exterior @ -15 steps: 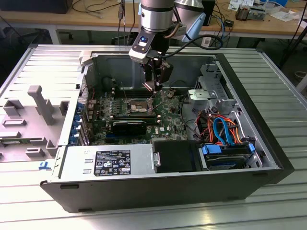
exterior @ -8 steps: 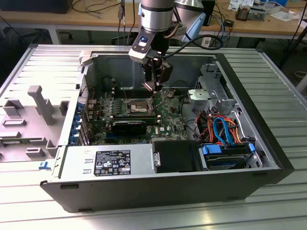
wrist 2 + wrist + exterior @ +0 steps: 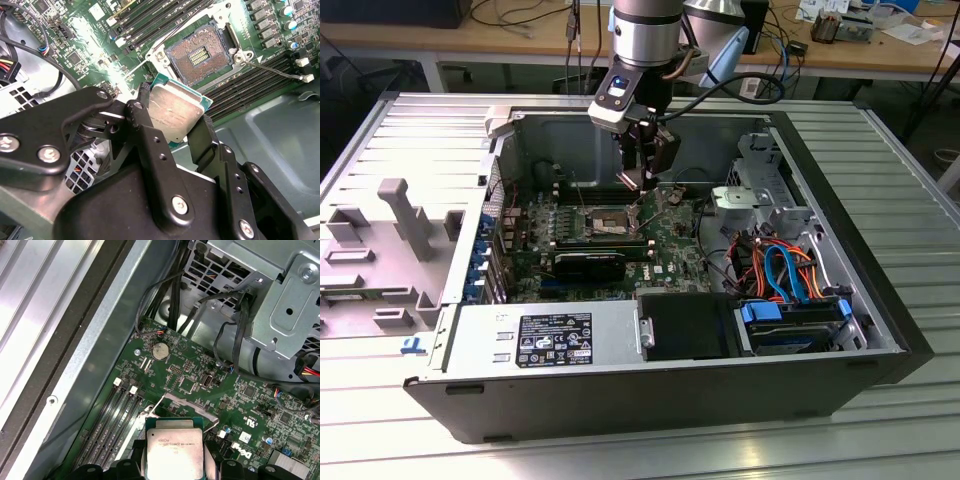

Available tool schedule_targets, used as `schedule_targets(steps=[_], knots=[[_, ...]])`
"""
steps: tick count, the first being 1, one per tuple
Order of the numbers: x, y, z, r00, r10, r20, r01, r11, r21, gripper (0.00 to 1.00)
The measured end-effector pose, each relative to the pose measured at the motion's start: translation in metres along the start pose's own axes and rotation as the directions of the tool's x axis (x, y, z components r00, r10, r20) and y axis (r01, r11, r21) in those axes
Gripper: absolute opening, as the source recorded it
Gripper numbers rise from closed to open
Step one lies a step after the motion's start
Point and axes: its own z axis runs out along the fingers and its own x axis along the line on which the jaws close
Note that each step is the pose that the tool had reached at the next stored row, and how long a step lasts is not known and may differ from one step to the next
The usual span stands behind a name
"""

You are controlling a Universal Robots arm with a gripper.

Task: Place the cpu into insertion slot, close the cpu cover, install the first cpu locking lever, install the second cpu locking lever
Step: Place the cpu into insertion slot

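Case (image 3: pixel 620 400) lies on its side with the top open, so there is clear access from above. The arm (image 3: pixel 645 30) reaches down inside, over the far half of the board (image 3: pixel 670 255).

- PSU (image 3: pixel 550 340) sits along the near wall, well apart from the work.
- Drive cage (image 3: pixel 760 190) and cable bundle (image 3: pixel 780 265) are on the exterior view's right. There is a gap between the cage and the gripper (image 3: pixel 645 185).
- The case's far wall is close behind the wrist.

Slot (image 3: pixel 200 52):
- It is exposed, with the tan contact field showing and nothing seated in it.
- The cover (image 3: pixel 187 402) is swung up off it and stands at one edge.
- A wire lever (image 3: pixel 272 67) is unlatched and sticks out sideways over the memory slots (image 3: pixel 250 87).
- Memory slots run along two sides of the socket rim, so margins there are tight.

Cpu (image 3: pixel 175 112):
- It is held above the board with the metal top toward the wrist cameras.
- It is just beside the slot and not over it.
- In the second wrist view one corner overlaps the socket's rim. The rest hangs over memory slots and the bare case floor.
- I can't tell its height above the board.

The gripper is narrowed to chip width. The fingers (image 3: pixel 150 145) pinch two opposite cpu edges, and the other two edges are free.
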Motion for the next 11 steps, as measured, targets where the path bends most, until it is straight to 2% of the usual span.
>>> schedule_targets(steps=[11], knots=[[0.0, 0.0, 0.0, 1.0, 0.006, -0.0002, -0.006, 1.0, 0.0004, 0.54]])
